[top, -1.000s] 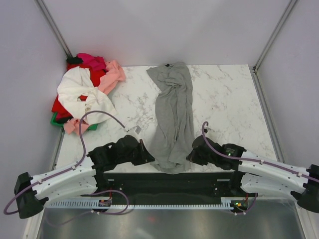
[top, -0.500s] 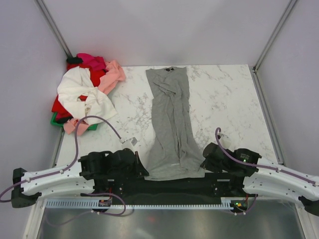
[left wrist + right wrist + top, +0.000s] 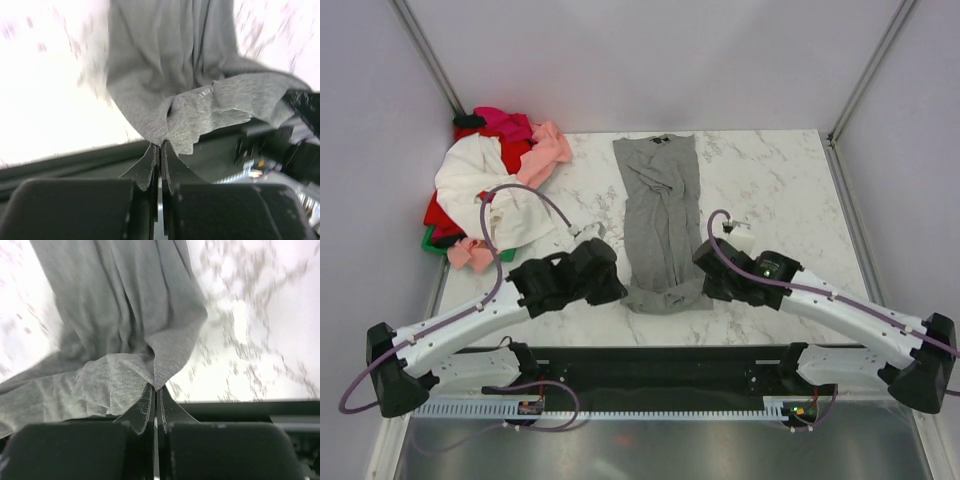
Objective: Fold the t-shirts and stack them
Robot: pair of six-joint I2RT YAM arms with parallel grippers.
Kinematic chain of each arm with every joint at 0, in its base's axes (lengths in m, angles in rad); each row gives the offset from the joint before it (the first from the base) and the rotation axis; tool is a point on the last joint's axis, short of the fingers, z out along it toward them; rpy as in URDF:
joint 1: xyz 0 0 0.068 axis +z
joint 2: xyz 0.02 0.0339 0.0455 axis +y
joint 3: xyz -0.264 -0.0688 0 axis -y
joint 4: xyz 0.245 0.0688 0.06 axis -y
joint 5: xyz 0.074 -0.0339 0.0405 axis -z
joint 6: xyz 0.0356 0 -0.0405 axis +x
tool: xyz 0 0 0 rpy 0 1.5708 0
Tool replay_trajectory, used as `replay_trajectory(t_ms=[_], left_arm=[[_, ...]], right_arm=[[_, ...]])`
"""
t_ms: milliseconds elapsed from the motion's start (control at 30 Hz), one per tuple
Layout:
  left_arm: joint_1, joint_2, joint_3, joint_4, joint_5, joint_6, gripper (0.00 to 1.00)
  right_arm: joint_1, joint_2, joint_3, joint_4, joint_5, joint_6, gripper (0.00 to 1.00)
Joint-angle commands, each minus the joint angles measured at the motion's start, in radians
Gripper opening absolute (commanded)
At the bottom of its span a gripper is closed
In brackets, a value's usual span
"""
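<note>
A grey t-shirt lies lengthwise down the middle of the marble table, collar at the far end. My left gripper is shut on its near left hem corner. My right gripper is shut on its near right hem corner. Both hold the hem lifted off the table, so it sags between them. A pile of other t-shirts, white, red, pink, magenta and green, sits at the far left corner.
The table is white marble, with grey walls on the left, right and back. A black rail runs along the near edge, between the arm bases.
Both grippers have moved away from the near edge toward the table's middle, carrying the grey shirt's hem with them. The shirt, stretched long half a second ago, is now shorter.
</note>
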Motion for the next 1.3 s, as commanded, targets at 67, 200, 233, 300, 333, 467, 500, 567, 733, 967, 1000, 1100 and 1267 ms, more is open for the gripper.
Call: replay_trajectory(t_ms=[67, 200, 233, 300, 333, 467, 500, 567, 733, 967, 1000, 1100, 1267], left_arm=[[0.221, 0.125, 0.180, 0.106, 0.088, 0.324, 0.02], [0.319, 0.269, 0.289, 0.139, 0.153, 0.409, 0.02], [0.350, 0.326, 0.321, 0.153, 0.167, 0.429, 0.02], [0.384, 0.370, 0.351, 0.170, 0.202, 0.447, 0.02], [0.417, 0.413, 0.377, 0.188, 0.202, 0.455, 0.02], [0.485, 0.527, 0.440, 0.228, 0.301, 0.495, 0.02], [0.494, 0.550, 0.457, 0.228, 0.312, 0.502, 0.02], [0.519, 0.614, 0.501, 0.231, 0.338, 0.510, 0.02], [0.553, 0.717, 0.587, 0.236, 0.360, 0.535, 0.02], [0.599, 0.834, 0.645, 0.236, 0.392, 0.536, 0.02], [0.605, 0.846, 0.662, 0.236, 0.395, 0.538, 0.02], [0.628, 0.915, 0.697, 0.236, 0.424, 0.552, 0.02], [0.695, 1.070, 0.791, 0.235, 0.493, 0.558, 0.04]], right_arm=[[-0.169, 0.131, 0.199, 0.089, 0.023, -0.268, 0.00], [-0.273, 0.283, 0.309, 0.122, 0.007, -0.383, 0.00], [-0.288, 0.302, 0.318, 0.144, -0.009, -0.397, 0.00], [-0.345, 0.354, 0.344, 0.162, -0.029, -0.420, 0.00], [-0.362, 0.369, 0.354, 0.184, -0.039, -0.441, 0.00], [-0.446, 0.441, 0.391, 0.227, -0.086, -0.486, 0.00], [-0.454, 0.469, 0.395, 0.234, -0.106, -0.493, 0.00], [-0.478, 0.516, 0.427, 0.245, -0.117, -0.515, 0.00], [-0.508, 0.604, 0.499, 0.268, -0.163, -0.550, 0.00], [-0.535, 0.726, 0.547, 0.308, -0.221, -0.583, 0.00], [-0.540, 0.740, 0.559, 0.308, -0.224, -0.584, 0.00], [-0.560, 0.805, 0.598, 0.316, -0.232, -0.589, 0.00], [-0.601, 0.962, 0.725, 0.317, -0.247, -0.598, 0.02]])
